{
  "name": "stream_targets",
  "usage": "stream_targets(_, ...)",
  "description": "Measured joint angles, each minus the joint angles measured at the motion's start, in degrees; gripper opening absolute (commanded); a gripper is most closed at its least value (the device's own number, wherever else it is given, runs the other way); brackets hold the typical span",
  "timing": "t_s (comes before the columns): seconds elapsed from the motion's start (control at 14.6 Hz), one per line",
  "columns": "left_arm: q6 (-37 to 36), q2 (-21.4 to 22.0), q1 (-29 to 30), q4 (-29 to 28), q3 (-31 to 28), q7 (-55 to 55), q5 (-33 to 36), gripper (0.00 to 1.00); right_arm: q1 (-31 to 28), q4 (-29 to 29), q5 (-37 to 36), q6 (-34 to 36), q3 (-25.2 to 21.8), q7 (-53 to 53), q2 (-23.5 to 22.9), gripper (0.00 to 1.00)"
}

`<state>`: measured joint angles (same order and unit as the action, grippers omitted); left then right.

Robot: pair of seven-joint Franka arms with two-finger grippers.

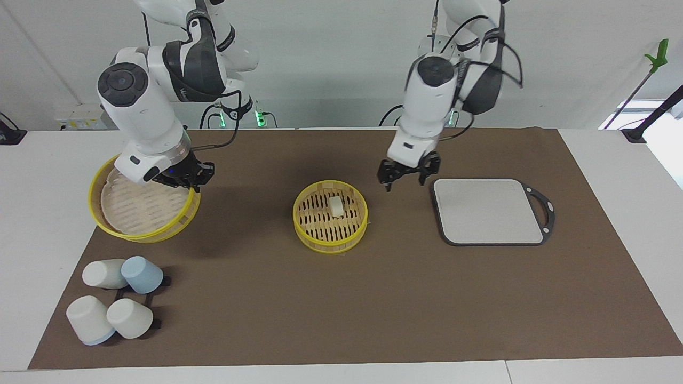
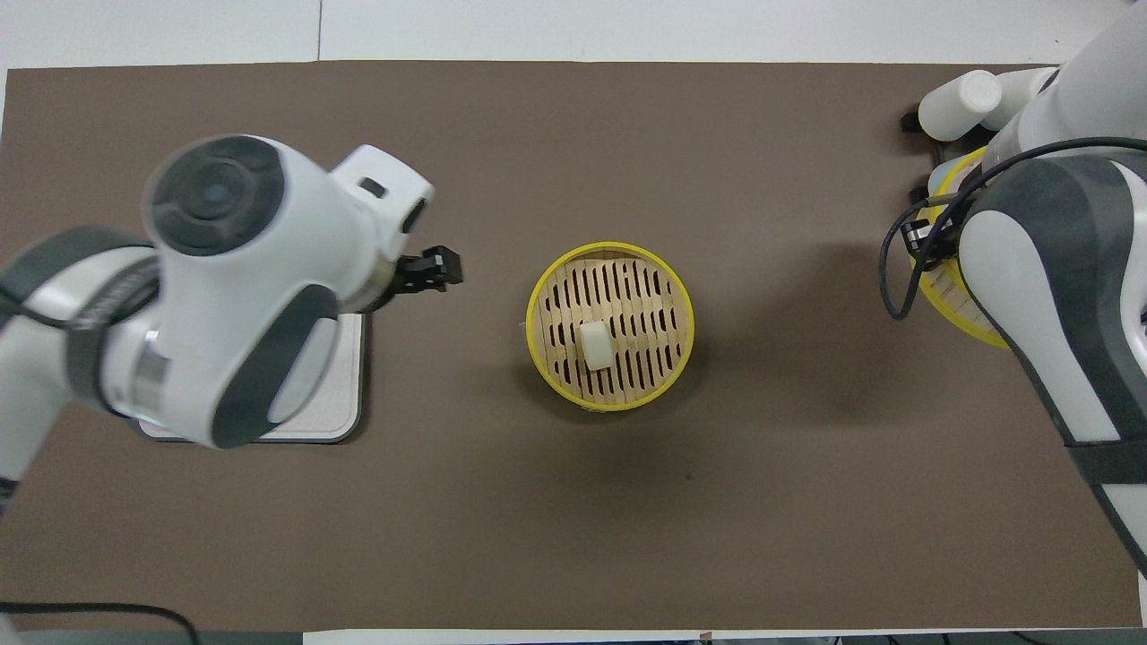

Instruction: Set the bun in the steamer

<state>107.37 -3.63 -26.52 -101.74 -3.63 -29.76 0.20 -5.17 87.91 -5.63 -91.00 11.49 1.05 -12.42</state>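
The bun [image 1: 335, 206], a smooth cream-white lump, lies on the slotted floor of the round yellow-rimmed steamer [image 1: 330, 238]. A flat grey board [image 1: 490, 210] lies beside it. The left gripper [image 1: 408, 175] hangs spread and empty over the tabletop between them. The right gripper [image 1: 184, 176] pinches a tilted lid [image 1: 140, 207], cups [image 1: 116, 305] nearby.

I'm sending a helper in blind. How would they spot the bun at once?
Start at the brown mat and find the round yellow-rimmed steamer standing in its middle, beside the grey board. On its slotted floor lies the bun: a small cream-white lump, far smaller than the cups.
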Motion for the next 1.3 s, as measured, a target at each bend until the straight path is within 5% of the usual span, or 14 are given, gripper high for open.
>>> stream_targets(0.41, -8.0, 5.9, 18.06, 0.38, -0.17, 21.99, 0.01, 1.0, 9.72, 0.18, 0.05, -7.0, 0.24, -6.05, 0.0, 0.0)
stream_targets(0.82, -11.61, 7.08, 19.62, 1.84, 0.11, 24.3, 0.01, 1.0, 25.0, 0.81, 0.03, -19.07, 0.44, -25.79, -3.13, 0.0)
stream_targets(1.3, -15.13, 7.21, 20.58, 4.76, 0.01, 24.51, 0.01, 1.0, 32.2, -0.15, 0.08, -28.92, 0.43, -39.31, -11.9, 0.0)
